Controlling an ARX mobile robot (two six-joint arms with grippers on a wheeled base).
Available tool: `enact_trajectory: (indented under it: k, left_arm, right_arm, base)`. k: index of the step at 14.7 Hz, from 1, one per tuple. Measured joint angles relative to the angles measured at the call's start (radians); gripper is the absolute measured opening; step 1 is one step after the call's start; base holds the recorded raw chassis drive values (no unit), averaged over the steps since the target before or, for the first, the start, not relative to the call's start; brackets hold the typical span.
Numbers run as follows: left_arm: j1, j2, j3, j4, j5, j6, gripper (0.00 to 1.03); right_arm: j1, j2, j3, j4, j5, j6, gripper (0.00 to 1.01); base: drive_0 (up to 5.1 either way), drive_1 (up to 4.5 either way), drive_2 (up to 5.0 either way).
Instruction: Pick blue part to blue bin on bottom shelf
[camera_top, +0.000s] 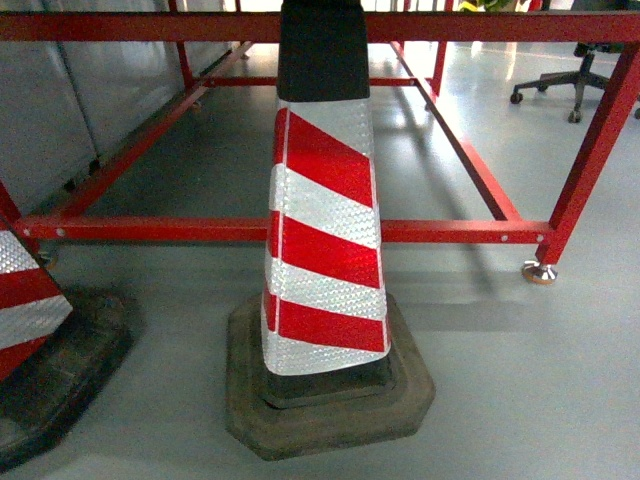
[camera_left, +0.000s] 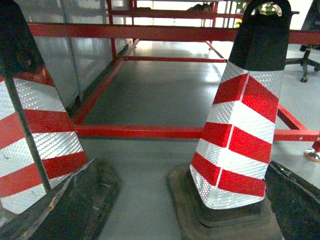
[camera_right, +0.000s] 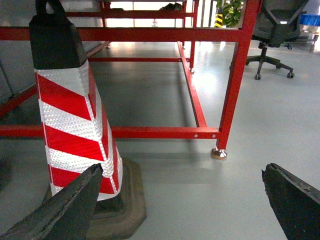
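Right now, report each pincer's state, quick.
Left pincer: open, holding nothing; the traffic cones stand beyond its fingers.
Right pincer: open, holding nothing; bare floor between its fingers.

Left tool (camera_left: 170, 200) and right tool (camera_right: 180, 200) both gape wide, holding nothing.

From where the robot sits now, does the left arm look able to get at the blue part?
Probably not. A blue object shows only far off, behind the office chair. The left tool, open, faces two striped traffic cones and the red frame beyond, over bare floor.
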Motion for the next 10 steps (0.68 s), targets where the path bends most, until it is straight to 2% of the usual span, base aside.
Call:
enact_trajectory:
  k: [10]
  left_arm:
    - [0.000,0.000,0.000,0.000,0.000,0.000,0.98]
  right_arm:
    - [0.000,0.000,0.000,0.000,0.000,0.000,0.98]
  base:
    - [0.0,0.00,0.0]
